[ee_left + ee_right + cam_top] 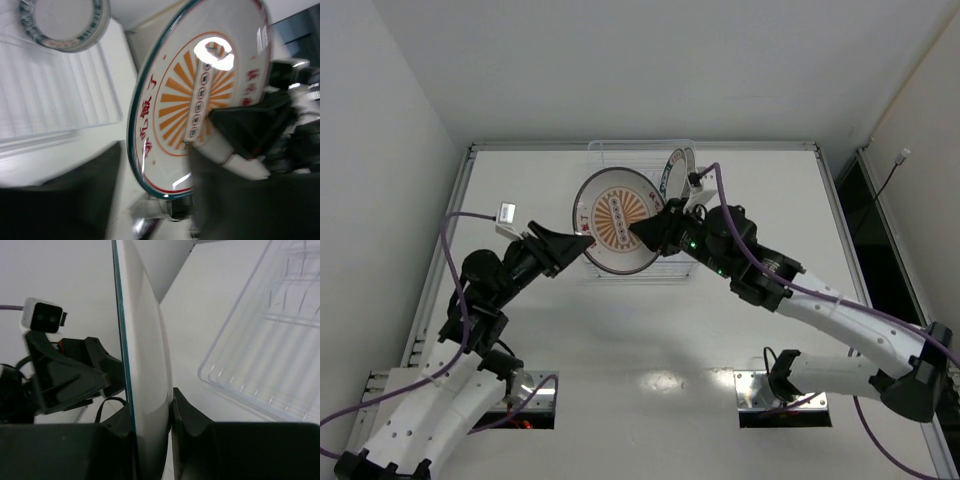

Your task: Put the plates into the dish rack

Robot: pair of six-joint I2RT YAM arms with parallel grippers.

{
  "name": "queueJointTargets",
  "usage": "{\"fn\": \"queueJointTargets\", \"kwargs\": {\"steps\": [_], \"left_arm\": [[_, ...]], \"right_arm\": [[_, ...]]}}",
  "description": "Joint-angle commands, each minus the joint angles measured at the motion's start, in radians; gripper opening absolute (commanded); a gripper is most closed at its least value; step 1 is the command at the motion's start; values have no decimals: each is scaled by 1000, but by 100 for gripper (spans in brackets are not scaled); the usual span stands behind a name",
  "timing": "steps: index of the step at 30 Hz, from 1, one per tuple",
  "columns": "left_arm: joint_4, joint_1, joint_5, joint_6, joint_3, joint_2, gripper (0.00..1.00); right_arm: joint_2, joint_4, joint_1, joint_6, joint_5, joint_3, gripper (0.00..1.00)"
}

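Right gripper (pixel 655 228) is being clamped on the orange-patterned plate (pixel 615 222), which is being held at frame centre above the dish rack (pixel 280 340). Left gripper (pixel 582 243) is being held open around the plate's left rim.

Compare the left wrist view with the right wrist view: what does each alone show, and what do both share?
Left wrist only: the decorated face of the orange-patterned plate, and the teal-rimmed plate. Right wrist only: that plate edge-on with its plain back, and the left wrist's camera. Both: the orange-patterned plate, held by the right claw, and the clear dish rack.
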Motion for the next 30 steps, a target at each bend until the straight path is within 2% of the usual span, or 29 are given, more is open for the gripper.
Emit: {"fn": "queueJointTargets", "kwargs": {"steps": [1, 2, 4, 5, 7, 8, 9, 10, 12, 15, 18, 24, 30], "left_arm": [[-256, -11, -36, 258, 207, 35, 68], [-416, -11, -137, 294, 247, 77, 74], [-561, -11, -278, 380, 354, 111, 84], [-660, -11, -428, 404, 376, 121, 84], [-726, -11, -576, 465, 405, 112, 88], [-746, -11, -715, 483, 415, 99, 88], [-773, -11, -780, 496, 415, 80, 89], [-773, -11, -835, 531, 415, 33, 89], [-763, -11, -961, 565, 381, -18, 92], [-723, -11, -1014, 642, 309, -102, 94], [-701, -25, -1000, 661, 246, -102, 94], [-661, -74, -907, 697, 229, -92, 94], [-700, -113, -946, 697, 240, -96, 95]], "right_arm": [[29, -158, 16, -98, 137, 200, 0], [62, -272, 16, -109, 235, 279, 0], [116, -392, 16, -123, 355, 424, 0], [198, -524, 16, -138, 478, 486, 0], [301, -653, 5, -155, 647, 685, 0], [356, -746, -4, -187, 694, 747, 0], [409, -778, -4, -204, 738, 852, 0], [506, -801, -4, -221, 807, 897, 0], [593, -833, -34, -251, 855, 1003, 0], [722, -833, -88, -276, 866, 1080, 0], [834, -824, -151, -276, 823, 1119, 0], [950, -718, -255, -285, 702, 1097, 0], [1082, -640, -311, -322, 593, 1134, 0]]}}
